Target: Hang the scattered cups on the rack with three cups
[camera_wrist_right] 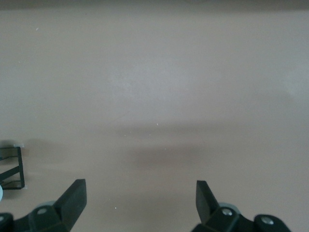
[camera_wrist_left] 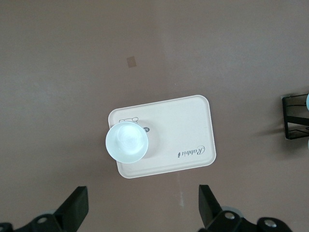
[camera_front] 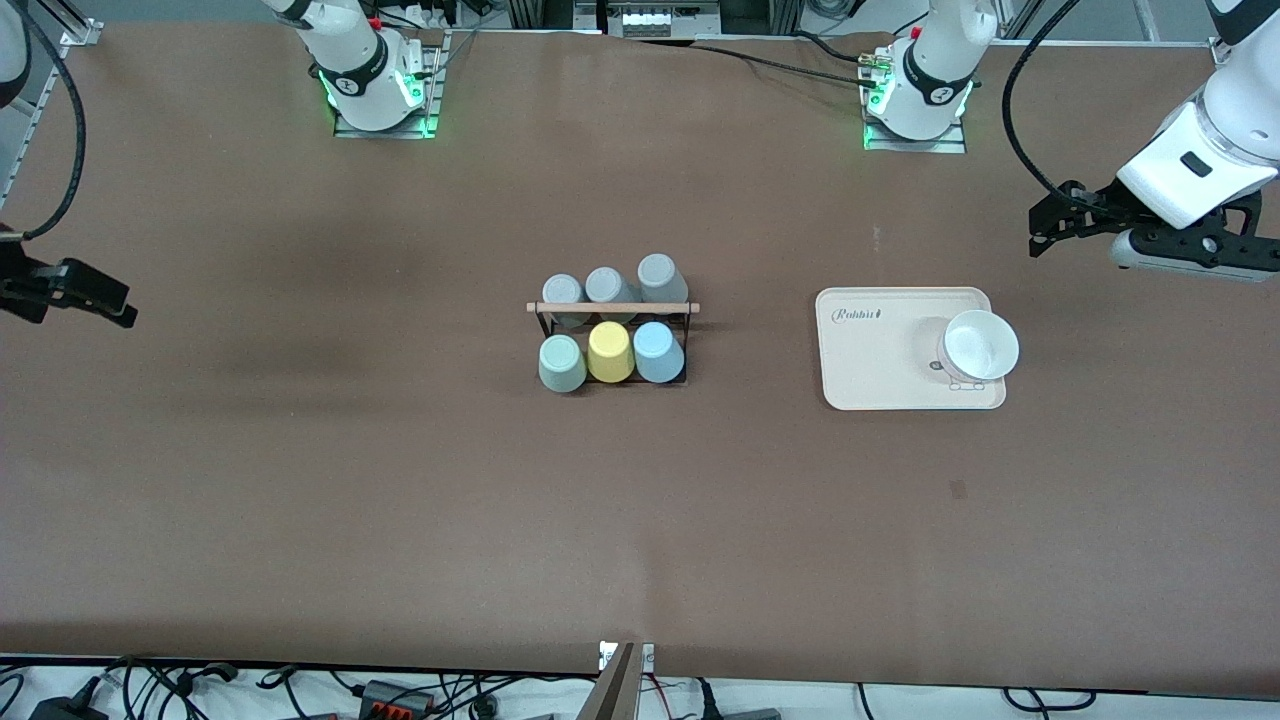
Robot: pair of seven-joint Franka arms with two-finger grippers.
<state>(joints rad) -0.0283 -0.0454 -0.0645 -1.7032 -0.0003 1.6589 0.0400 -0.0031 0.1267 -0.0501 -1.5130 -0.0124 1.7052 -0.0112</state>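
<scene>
The black wire rack point(camera_front: 612, 308) with a wooden rod stands at mid-table. The pale mint cup point(camera_front: 562, 363) and the light blue cup point(camera_front: 658, 352) sit upside down in its row nearer the front camera, with a yellow cup point(camera_front: 610, 351) between them. My left gripper point(camera_front: 1040, 232) is open and empty, up above the table at the left arm's end; in the left wrist view point(camera_wrist_left: 143, 208) it is over bare table beside the tray. My right gripper point(camera_front: 120, 308) is open and empty at the right arm's end, over bare table in the right wrist view point(camera_wrist_right: 140, 198).
Three grey cups point(camera_front: 607, 288) sit upside down in the rack's farther row. A cream tray point(camera_front: 870, 370) lies toward the left arm's end with a white cup point(camera_front: 980, 345) on it. A corner of the rack shows in each wrist view point(camera_wrist_left: 294, 116) point(camera_wrist_right: 14, 169).
</scene>
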